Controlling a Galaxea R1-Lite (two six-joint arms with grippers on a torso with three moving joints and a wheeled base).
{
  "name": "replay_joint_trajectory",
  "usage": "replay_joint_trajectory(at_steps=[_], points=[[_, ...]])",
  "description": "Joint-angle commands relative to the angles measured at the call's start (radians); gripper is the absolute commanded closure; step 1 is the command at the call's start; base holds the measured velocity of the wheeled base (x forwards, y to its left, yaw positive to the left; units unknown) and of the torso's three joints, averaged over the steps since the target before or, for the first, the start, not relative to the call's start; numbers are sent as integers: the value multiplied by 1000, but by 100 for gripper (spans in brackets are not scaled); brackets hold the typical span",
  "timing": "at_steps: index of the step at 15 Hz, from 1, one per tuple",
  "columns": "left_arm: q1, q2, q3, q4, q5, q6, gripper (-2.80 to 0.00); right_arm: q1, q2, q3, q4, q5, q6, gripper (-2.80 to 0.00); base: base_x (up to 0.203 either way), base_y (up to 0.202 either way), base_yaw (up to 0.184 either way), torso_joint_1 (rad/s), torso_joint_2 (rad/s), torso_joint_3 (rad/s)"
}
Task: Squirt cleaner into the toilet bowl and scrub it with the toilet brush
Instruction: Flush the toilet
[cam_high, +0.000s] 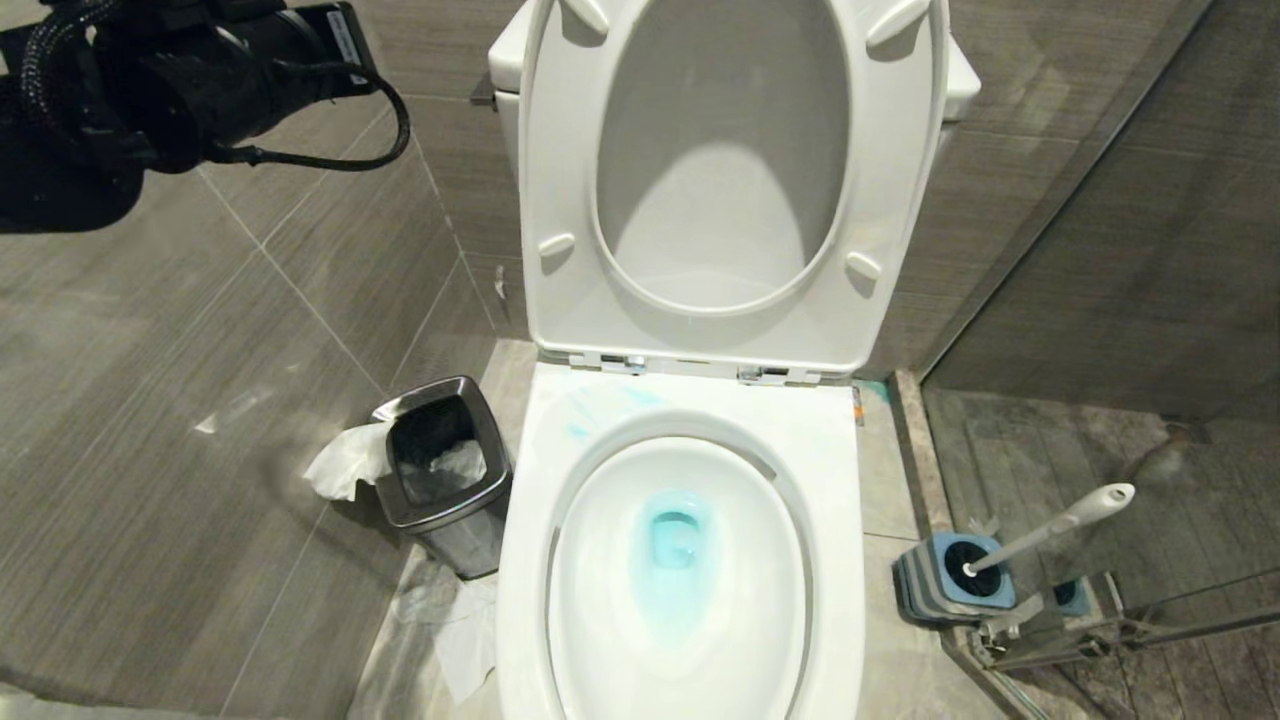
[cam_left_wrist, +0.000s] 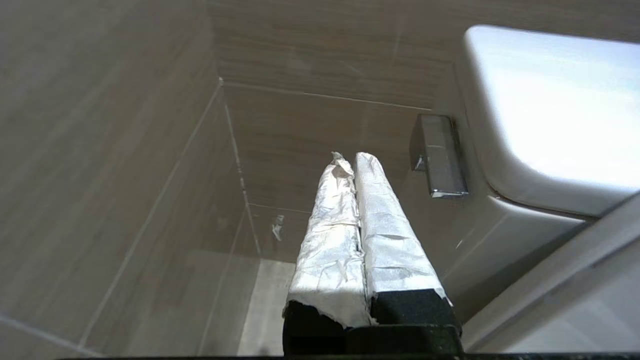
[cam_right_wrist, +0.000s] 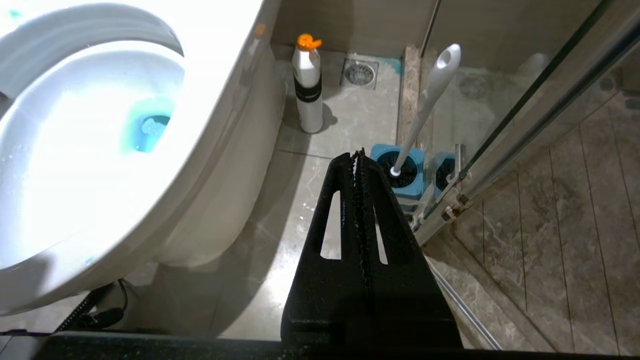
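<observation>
Cleaner (cam_high: 672, 545) already tints the water turquoise at the bottom of the toilet bowl (cam_high: 690, 420), with pale smears on the rim near the hinges, so squirting looks done. The toilet brush (cam_high: 1050, 530) stands in its blue-grey holder (cam_high: 950, 585) on the floor at the robot's right, beside the glass shower partition (cam_right_wrist: 530, 125), its handle leaning away from the bowl.

The left gripper (cam_left_wrist: 348, 160), foil-wrapped fingers pressed together and empty, hangs high near the chrome flush lever (cam_left_wrist: 437, 157) on the cistern. The right gripper (cam_right_wrist: 359, 155) is also pressed shut and empty, pointing nearly level, well back from the holder.

Judging by this, the left arm's move at the flush lever is the step in hand; for the brush, the right arm is better placed. To fetch it, that arm would spread its fingers, take the handle partway up, and lift along its lean, clear of the glass.

No legible writing shows; the white bottle (cam_right_wrist: 307, 85) with the orange cap carries a dark band I cannot read.
</observation>
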Motion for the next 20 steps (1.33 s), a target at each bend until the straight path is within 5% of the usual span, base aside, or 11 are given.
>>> replay_joint_trajectory(at_steps=[1,9,12,20], points=[[1,1,0,-8,1,-14,0,-1,2,0,0,0,0,0,0,0,0,5,4,-193],[15,19,-1,-185,0,-37,0,0,2,0,0,0,0,0,0,0,0,2,5,-134],[6,34,31,-337,-2,-103,0,0,2,0,1,0,-1,0,0,0,0,0,0,0],[-106,80,87,-473,1,-102,0,1,2,0,0,0,0,0,0,0,0,0,0,0]])
